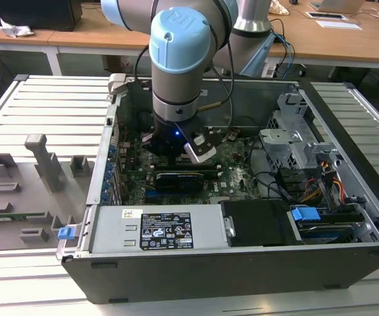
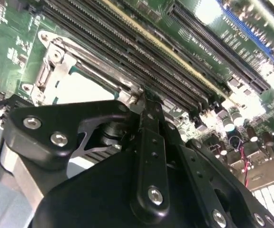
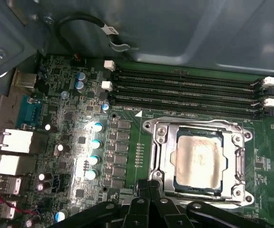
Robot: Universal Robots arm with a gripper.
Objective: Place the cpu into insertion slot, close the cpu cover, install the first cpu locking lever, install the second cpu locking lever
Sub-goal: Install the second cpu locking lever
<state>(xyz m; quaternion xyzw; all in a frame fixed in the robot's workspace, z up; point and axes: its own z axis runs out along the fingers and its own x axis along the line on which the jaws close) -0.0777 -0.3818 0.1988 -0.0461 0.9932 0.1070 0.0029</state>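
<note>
The exterior view looks down from high in front at the open computer case (image 1: 242, 217). Both wrist views sit close above the motherboard (image 3: 70, 142), sharing the insertion slot (image 3: 199, 161).

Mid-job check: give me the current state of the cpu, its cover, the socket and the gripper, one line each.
cpu: seated in the socket, pale metal top facing up.
cpu cover: down flat, framing the cpu.
insertion slot: occupied, only its edge showing around the cpu.
gripper: fingers shut together, empty, at the edge of the cpu cover.
memory slots: empty but for one module.
computer case: lying open, side panel off.
</note>
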